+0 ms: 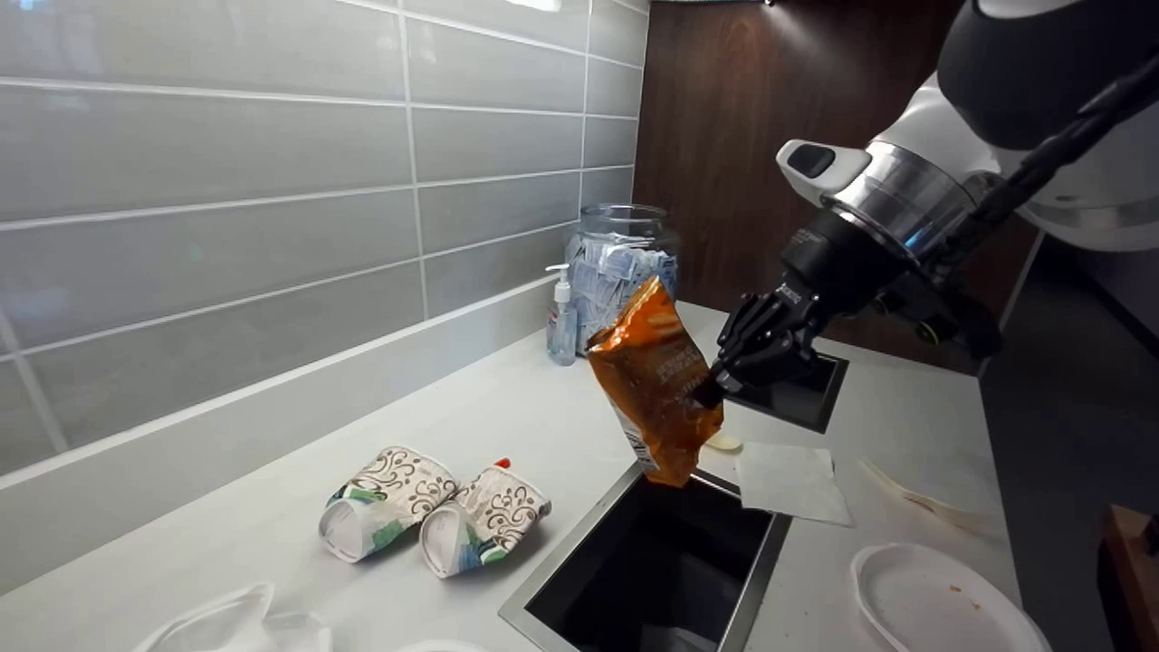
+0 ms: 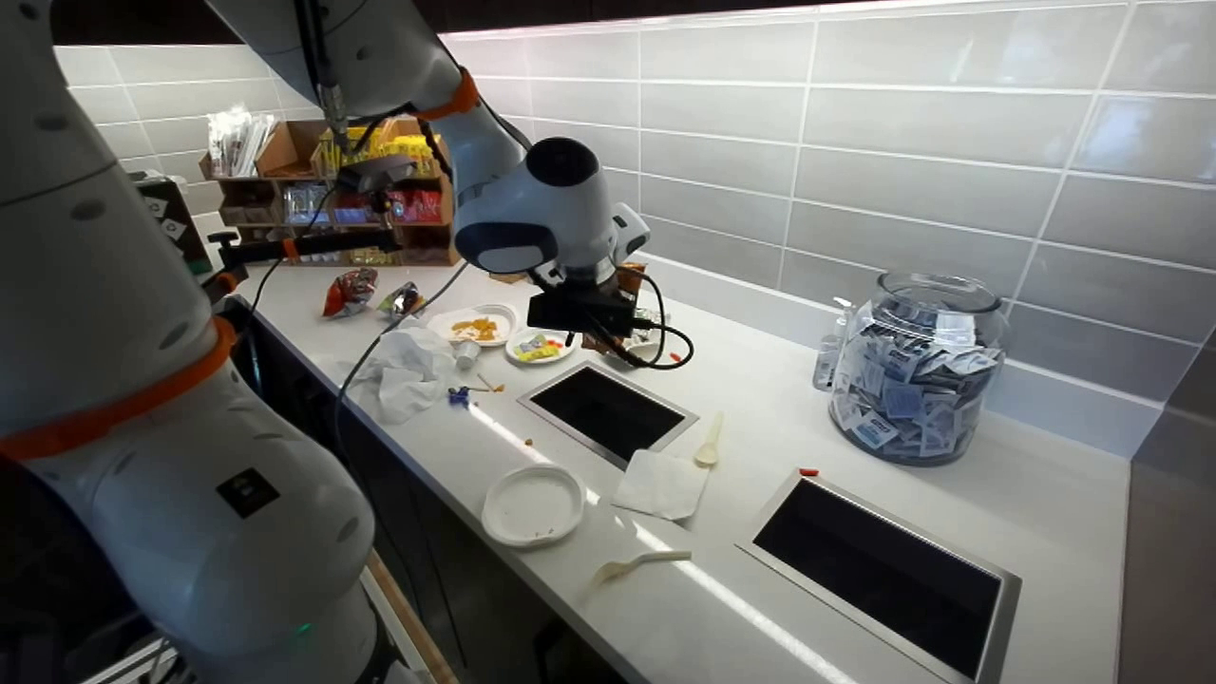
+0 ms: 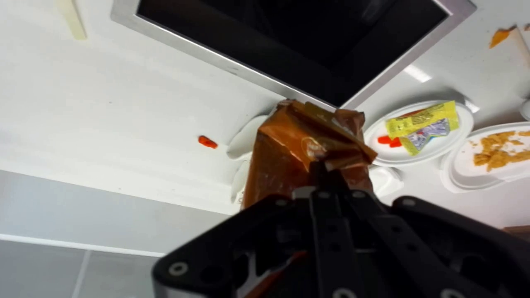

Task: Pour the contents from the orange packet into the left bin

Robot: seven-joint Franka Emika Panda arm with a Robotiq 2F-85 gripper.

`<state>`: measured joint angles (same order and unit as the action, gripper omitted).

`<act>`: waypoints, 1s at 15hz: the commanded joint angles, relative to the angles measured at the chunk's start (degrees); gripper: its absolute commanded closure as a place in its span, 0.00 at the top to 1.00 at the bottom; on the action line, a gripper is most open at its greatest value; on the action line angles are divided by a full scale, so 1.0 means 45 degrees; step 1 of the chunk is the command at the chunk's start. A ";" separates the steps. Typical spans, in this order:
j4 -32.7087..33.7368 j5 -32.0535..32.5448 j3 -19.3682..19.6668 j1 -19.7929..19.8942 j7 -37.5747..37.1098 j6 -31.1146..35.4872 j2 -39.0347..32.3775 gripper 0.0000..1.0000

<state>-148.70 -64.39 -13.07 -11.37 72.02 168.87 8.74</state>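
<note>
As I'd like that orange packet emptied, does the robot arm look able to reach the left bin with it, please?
Probably yes: the gripper holds the orange packet close to the left bin, whose opening looks mostly uncovered.

White counter (image 1: 453,417) with two swirl-patterned containers (image 1: 396,498), glass jar (image 2: 917,380), pump bottle (image 1: 561,328), napkin (image 2: 662,484), white plates (image 2: 534,503).

We can read no word or number. In an exterior view we see pale lettering on the orange packet (image 1: 657,385) and small white print on the gripper (image 1: 709,391), all too blurred to spell out. We find printing on the yellow wrapper (image 3: 422,119) and the sachets (image 2: 902,394), and white signs on the dark box (image 2: 176,231), which we cannot decipher.
</note>
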 commanded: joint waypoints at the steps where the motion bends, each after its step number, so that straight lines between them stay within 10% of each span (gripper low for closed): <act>1: -0.0534 0.1488 -0.0468 0.0352 -0.1468 0.1408 -0.0240 0.00; 2: 0.0062 -0.0910 0.0229 -0.0379 0.0994 -0.0603 0.0740 0.00; 6: -0.0584 0.1747 -0.0652 0.0333 -0.1683 0.1806 -0.0311 0.00; 8: 0.0028 -0.0496 0.0110 -0.0478 0.0781 -0.0454 0.0642 0.00; 9: -0.0838 0.2562 -0.0879 0.0564 -0.2416 0.2340 -0.0592 0.00; 10: -0.0122 0.0270 -0.0083 -0.0275 0.0156 -0.0144 0.0429 0.00; 12: -0.1037 0.3508 -0.0522 0.0356 -0.3144 0.2216 -0.0651 0.00; 15: -0.1116 0.4176 -0.0824 0.0921 -0.3704 0.1648 -0.0590 0.00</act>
<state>-151.85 -51.70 -15.19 -9.73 61.26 175.05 7.12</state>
